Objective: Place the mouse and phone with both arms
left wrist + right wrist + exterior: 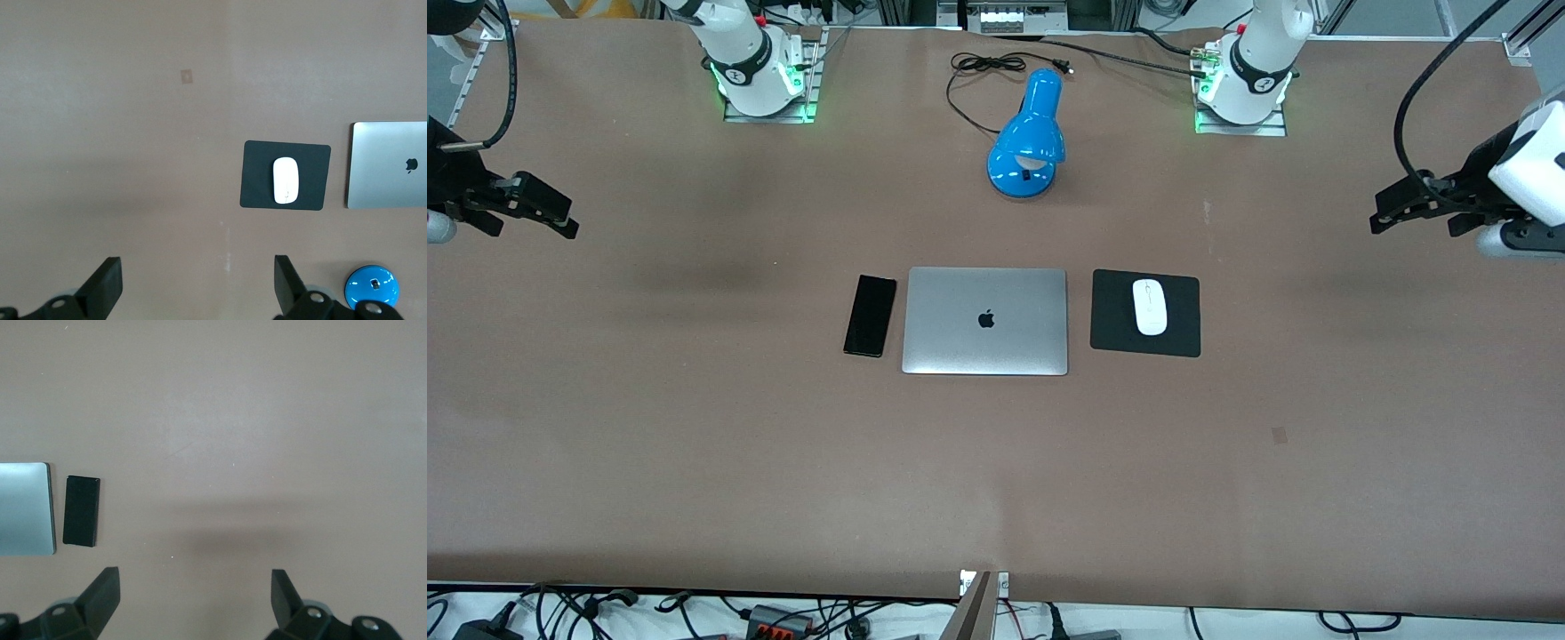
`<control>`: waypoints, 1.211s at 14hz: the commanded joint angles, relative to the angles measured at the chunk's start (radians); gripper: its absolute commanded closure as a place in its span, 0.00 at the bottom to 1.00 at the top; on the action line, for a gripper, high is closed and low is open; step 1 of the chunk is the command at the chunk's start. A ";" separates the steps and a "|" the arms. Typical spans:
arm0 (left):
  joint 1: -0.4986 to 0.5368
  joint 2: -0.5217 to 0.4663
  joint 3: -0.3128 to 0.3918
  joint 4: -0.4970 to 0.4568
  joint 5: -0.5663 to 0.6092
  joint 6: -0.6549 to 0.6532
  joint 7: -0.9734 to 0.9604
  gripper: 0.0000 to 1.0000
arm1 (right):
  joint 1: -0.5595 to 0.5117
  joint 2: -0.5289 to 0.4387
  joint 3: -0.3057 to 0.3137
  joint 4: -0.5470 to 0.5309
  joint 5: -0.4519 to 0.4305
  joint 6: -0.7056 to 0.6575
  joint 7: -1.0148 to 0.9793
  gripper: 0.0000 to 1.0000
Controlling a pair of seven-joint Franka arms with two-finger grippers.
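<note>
Looks like placing is done or not yet begun: small white oval mouse (1150, 307) sits on black square mouse pad (1112, 316), slim black phone (871, 315) beside closed silver laptop (985, 321), left gripper (1418, 206) and right gripper (525, 206) both spread empty over bare table ends, next move unclear.

Showing two white jointed arms (743, 53) with black bands near the bases, glowing green at the mounting plates. Trailing thick black cables (1423, 98) in loops above each wrist. Ending in black two-finger grippers: left gripper (1392, 213) carrying a white wrist housing, right gripper (551, 213) black with a white rounded wrist part, both with wedge-shaped fingers (107, 283) and round screw heads.
</note>
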 commanded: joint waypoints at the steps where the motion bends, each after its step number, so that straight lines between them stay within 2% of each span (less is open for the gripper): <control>1: 0.002 0.009 -0.003 0.032 -0.017 -0.056 0.020 0.00 | -0.003 -0.008 0.006 -0.002 0.012 0.001 0.013 0.00; 12: -0.033 0.027 -0.008 0.035 -0.017 -0.182 0.020 0.00 | 0.008 -0.005 0.005 -0.002 0.010 0.001 0.013 0.00; 17: -0.047 0.023 -0.011 0.045 -0.017 -0.194 0.017 0.00 | 0.007 0.001 0.003 0.000 0.010 0.001 0.012 0.00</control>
